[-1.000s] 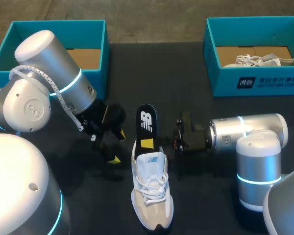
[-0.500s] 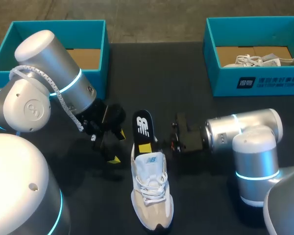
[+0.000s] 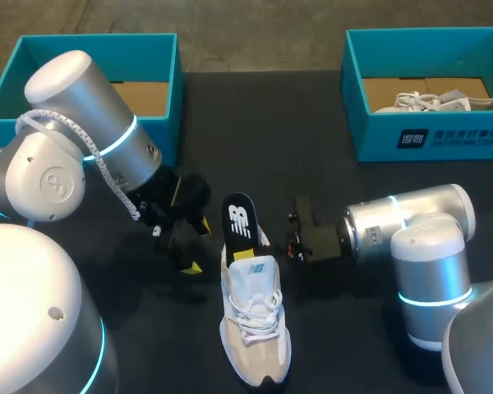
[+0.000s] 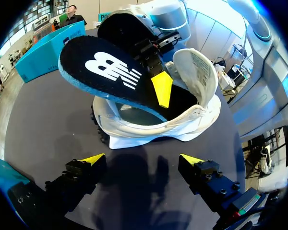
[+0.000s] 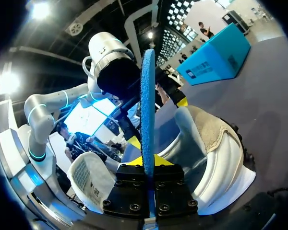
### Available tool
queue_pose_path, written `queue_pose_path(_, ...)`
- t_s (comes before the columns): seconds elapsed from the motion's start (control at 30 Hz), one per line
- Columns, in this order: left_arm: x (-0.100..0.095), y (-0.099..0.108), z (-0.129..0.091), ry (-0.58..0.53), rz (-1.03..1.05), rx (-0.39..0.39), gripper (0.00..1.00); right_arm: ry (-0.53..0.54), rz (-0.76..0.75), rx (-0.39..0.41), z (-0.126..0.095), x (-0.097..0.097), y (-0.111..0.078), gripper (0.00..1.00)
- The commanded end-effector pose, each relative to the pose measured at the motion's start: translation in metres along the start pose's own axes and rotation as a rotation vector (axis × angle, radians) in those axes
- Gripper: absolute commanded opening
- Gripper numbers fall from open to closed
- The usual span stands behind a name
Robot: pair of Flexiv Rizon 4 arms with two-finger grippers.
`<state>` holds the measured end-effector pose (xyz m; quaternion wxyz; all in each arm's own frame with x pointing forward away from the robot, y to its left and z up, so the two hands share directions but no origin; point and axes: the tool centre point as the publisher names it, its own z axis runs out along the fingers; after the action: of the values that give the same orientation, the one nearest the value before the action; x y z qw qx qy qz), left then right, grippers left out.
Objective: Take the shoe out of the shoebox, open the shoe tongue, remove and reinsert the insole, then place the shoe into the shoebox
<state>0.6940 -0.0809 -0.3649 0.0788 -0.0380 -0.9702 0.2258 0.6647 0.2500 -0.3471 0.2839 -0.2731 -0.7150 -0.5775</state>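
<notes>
Insole point(image 3: 240, 220) is standing tilted, its lower end sitting inside the shoe point(image 3: 255, 320) and its upper end sticking out toward the far edge. Right hand point(image 5: 149, 165) is pinching the insole from both sides at its thin edge.

Insole is looking thin, light and floppy. It is likely bending if pushed from high up, so a low grip seems safer.

Tongue point(image 4: 197, 72) is folding back, leaving the mouth open.

Shoe is lying mid-table point(image 3: 337, 345), toe toward the near edge. It is probably light and soft-sided and liable to slide, so I would be bracing it at the stiffer heel collar.

Left hand point(image 4: 141, 160) is hovering open and holding nothing, just beside the heel.

Shoebox point(image 3: 90, 39) is sitting at the far-left corner, and a second shoebox point(image 3: 427, 33) at the far right.
</notes>
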Motion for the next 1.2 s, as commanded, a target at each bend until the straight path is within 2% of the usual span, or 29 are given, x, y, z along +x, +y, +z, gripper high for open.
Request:
queue_pose_path(0.03, 0.001, 0.001, 0.000, -0.001, 0.001, 0.001, 1.00, -0.003, 0.001, 0.000, 0.003, 0.002, 0.000, 0.00)
queue_pose_path(0.07, 0.001, 0.001, 0.000, -0.001, 0.001, 0.001, 1.00, -0.003, -0.005, -0.007, 0.003, 0.003, 0.001, 0.08)
queue_pose_path(0.13, 0.001, 0.001, 0.000, -0.001, 0.001, 0.001, 1.00, -0.003, -0.022, -0.020, 0.004, 0.004, 0.004, 0.34)
queue_pose_path(0.17, 0.001, 0.001, 0.000, -0.001, 0.001, 0.001, 1.00, -0.006, -0.028, -0.024, 0.004, 0.005, 0.005, 0.42)
queue_pose_path(0.2, 0.001, 0.001, 0.000, -0.001, 0.001, 0.001, 1.00, -0.006, -0.037, -0.030, 0.004, 0.005, 0.007, 0.44)
queue_pose_path(0.37, 0.001, 0.001, 0.000, -0.001, 0.001, 0.001, 1.00, -0.009, -0.070, -0.050, 0.004, 0.007, 0.016, 0.38)
queue_pose_path(0.53, 0.001, 0.001, 0.000, -0.001, 0.001, 0.001, 1.00, -0.012, -0.084, -0.116, 0.001, 0.004, 0.023, 0.24)
queue_pose_path(0.6, 0.001, 0.001, 0.000, -0.001, 0.001, 0.001, 1.00, -0.012, -0.095, -0.144, -0.001, 0.004, 0.026, 0.15)
queue_pose_path(0.67, 0.001, 0.001, 0.000, -0.001, 0.001, 0.001, 1.00, -0.009, -0.104, -0.166, -0.002, 0.003, 0.028, 0.15)
queue_pose_path(0.73, 0.001, 0.001, 0.000, -0.001, 0.001, 0.001, 1.00, -0.010, -0.107, -0.172, -0.002, 0.003, 0.029, 0.22)
queue_pose_path(0.87, 0.001, 0.001, 0.000, -0.001, 0.001, 0.001, 1.00, -0.005, -0.110, -0.181, -0.003, 0.002, 0.030, 0.21)
queue_pose_path(0.93, 0.001, 0.001, 0.000, -0.001, 0.001, 0.001, 1.00, -0.004, -0.112, -0.183, -0.004, 0.002, 0.031, 0.16)
queue_pose_path(0.97, 0.001, 0.001, 0.000, -0.001, 0.001, 0.001, 1.00, -0.002, -0.111, -0.185, -0.004, 0.002, 0.031, 0.04)
queue_pose_path(1.0, 0.001, 0.001, 0.000, -0.001, 0.001, 0.001, 1.00, -0.001, -0.108, -0.185, -0.005, 0.001, 0.031, 0.00)
queue_pose_path(1.2, 0.001, 0.001, 0.000, -0.001, 0.001, 0.001, 1.00, 0.003, -0.076, -0.155, -0.005, -0.003, 0.027, 0.00)
